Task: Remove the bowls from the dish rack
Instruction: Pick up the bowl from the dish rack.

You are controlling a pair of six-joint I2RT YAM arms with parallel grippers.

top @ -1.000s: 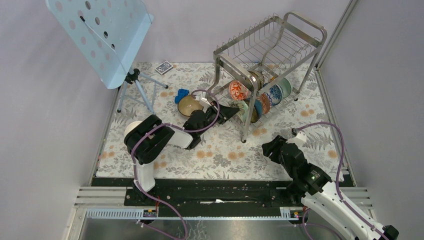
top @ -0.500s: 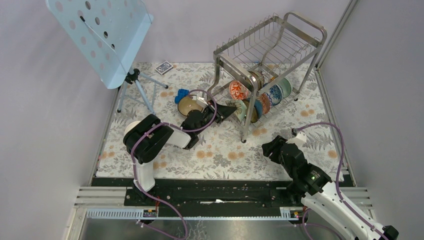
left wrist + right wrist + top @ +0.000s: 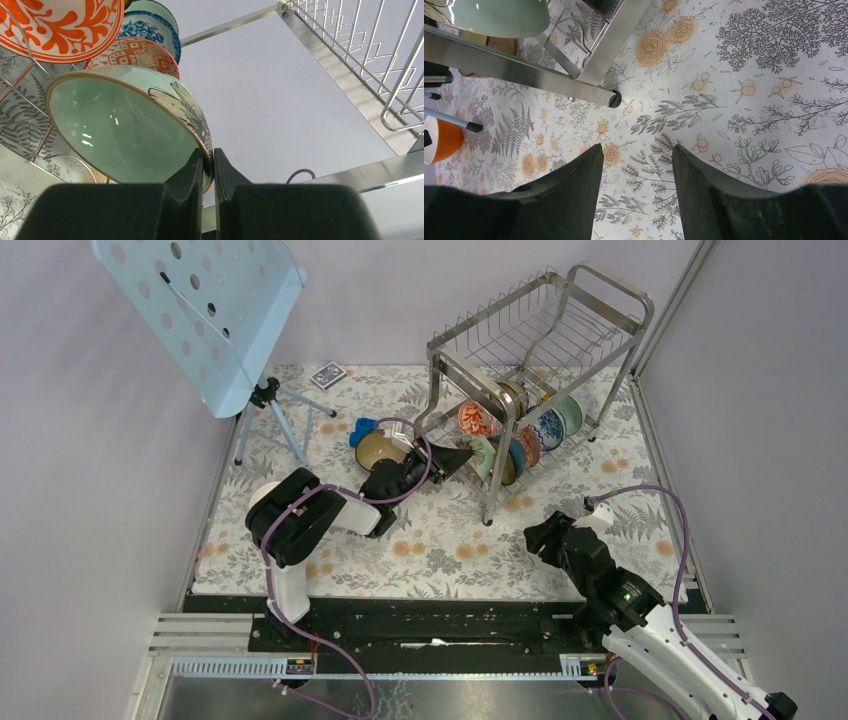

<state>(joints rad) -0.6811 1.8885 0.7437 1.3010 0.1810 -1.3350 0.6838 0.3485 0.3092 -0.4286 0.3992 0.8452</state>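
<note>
On the left, a brown bowl (image 3: 378, 450) with a tan inside sits upright on the desk (image 3: 440, 545). Just right of it, my left jaws are clenched on the rim of the pale green bowl (image 3: 120, 127), one finger inside the rim and one outside. This is at the near end of the lower tier of the dish rack (image 3: 470, 362). The bowl stands on edge with its mouth towards me, and an orange-red bowl (image 3: 65, 22) and a blue-and-white bowl (image 3: 150, 31) are lined up behind it.

I judge the green bowl stiff, glazed and slick, and rather heavy for a rim pinch. It could chip if it knocks the wires or its neighbours. The rim is the only part within reach, so a deep, firm bite matters, and the bowl may swing when lifted.

Further right, my right jaws are released above bare desk near the rack's foot, holding nothing.
</note>
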